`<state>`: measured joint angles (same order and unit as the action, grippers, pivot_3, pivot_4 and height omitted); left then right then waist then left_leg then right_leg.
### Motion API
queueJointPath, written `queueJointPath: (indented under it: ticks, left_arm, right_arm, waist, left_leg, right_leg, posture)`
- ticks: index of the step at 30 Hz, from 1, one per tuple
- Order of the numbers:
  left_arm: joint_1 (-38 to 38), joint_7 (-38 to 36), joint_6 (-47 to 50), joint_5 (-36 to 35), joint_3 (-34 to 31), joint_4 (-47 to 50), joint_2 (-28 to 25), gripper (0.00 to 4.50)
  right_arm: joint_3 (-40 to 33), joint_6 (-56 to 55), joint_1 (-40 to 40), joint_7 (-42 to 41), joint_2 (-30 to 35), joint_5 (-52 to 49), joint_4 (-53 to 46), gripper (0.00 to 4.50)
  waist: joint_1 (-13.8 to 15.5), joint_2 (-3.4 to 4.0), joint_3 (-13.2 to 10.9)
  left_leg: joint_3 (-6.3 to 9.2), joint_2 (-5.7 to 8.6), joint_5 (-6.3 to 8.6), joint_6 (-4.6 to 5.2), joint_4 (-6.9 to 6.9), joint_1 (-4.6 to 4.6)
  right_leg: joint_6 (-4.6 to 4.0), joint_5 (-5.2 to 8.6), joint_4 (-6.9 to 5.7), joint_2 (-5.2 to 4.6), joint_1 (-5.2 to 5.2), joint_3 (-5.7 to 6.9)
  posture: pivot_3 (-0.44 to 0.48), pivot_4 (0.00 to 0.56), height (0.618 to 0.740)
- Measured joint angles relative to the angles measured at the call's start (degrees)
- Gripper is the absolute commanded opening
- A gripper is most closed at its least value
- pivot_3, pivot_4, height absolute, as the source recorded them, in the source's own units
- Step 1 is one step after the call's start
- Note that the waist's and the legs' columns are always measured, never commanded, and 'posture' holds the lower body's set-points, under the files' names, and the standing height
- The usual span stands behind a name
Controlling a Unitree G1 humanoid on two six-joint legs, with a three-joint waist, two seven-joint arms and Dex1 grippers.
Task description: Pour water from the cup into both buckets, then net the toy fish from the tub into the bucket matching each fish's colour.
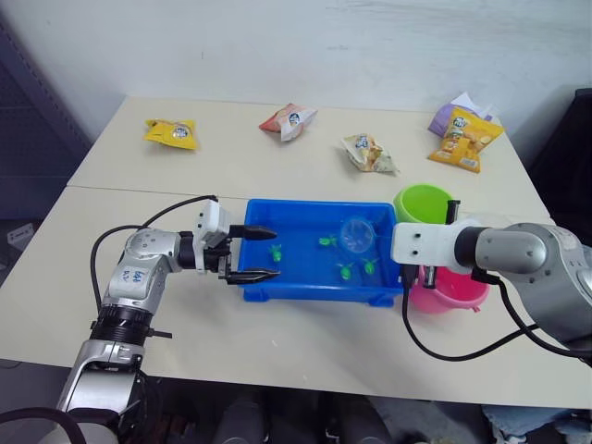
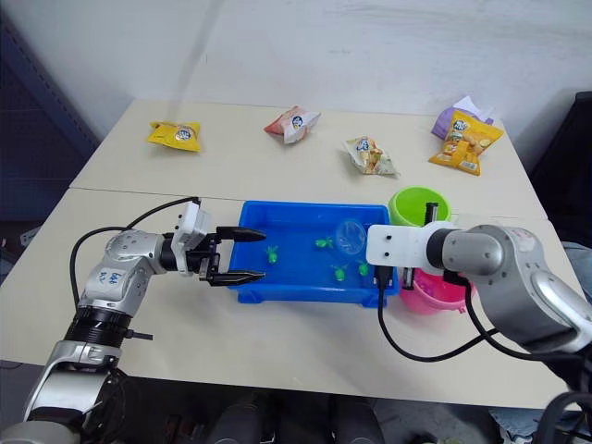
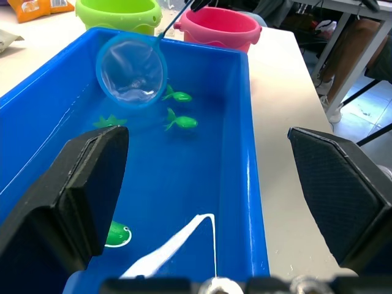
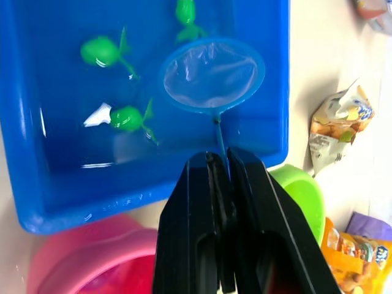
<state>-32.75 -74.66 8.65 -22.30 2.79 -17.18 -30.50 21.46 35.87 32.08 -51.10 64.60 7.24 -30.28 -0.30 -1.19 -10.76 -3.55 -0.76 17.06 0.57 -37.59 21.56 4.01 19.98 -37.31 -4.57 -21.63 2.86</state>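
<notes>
The left gripper (image 1: 257,252) sits at the left end of the tub (image 1: 305,287), its two black fingers spread wide, one over the tub's near-left rim and the other reaching in over the water; nothing is between them. The tub, a blue tray, lies on the near part of the pale table (image 1: 277,342) and holds water with green toy fish (image 1: 344,272) in it: one near the left end, one toward the far wall, and two close together toward the right end.

The right gripper (image 4: 223,160) has its fingers pressed together on the thin handle of the net (image 1: 357,235), pinching it. The blue-rimmed hoop with its pale mesh hangs over the right half of the tub, tilted, just beside the two green fish at that end; no fish can be made out in the mesh.

Just past the tub's right end stand the two buckets. The pink bucket (image 1: 455,291) is the nearer one, partly hidden by the right arm, and the green bucket (image 1: 421,203) stands behind it, touching or nearly touching the tub's far-right corner.

Farther back, snack packets lie scattered on the table: a yellow packet (image 1: 172,133) at the far left, a red-and-white packet (image 1: 288,120) near the middle, a pale packet (image 1: 370,154) to its right, and an orange packet (image 1: 467,139) on a purple packet (image 1: 449,116) at the far right.
</notes>
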Motion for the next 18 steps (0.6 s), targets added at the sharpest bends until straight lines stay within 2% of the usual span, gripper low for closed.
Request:
queueJointPath:
  ticks: [8, 18]
  left_arm:
    - [-0.14, -1.15, -2.65, 0.02, -0.03, -2.95, 0.18, 4.48]
    - [-1.46, -2.90, -7.56, 0.62, -0.04, -9.71, 1.04, 4.48]
  right_arm:
    - [3.13, 3.42, 3.25, -6.64, 0.53, 7.70, 1.50, 0.00]
    - [3.14, 6.88, 3.24, -16.58, 0.54, 8.58, -0.26, 0.00]
  waist:
    - [-0.11, 0.00, 0.00]
    - [0.10, 0.00, 0.00]
  left_leg:
    - [-0.01, 0.00, 0.00, 0.00, 0.01, 0.00]
    - [0.00, 0.00, 0.02, 0.01, -0.01, 0.02]
  right_leg:
    - [0.00, 0.00, -0.02, 0.00, -0.01, 0.00]
    - [0.00, 0.00, 0.00, -0.01, -0.01, 0.03]
  posture:
    - [0.000, 0.150, 0.738]
    - [0.000, 0.150, 0.738]
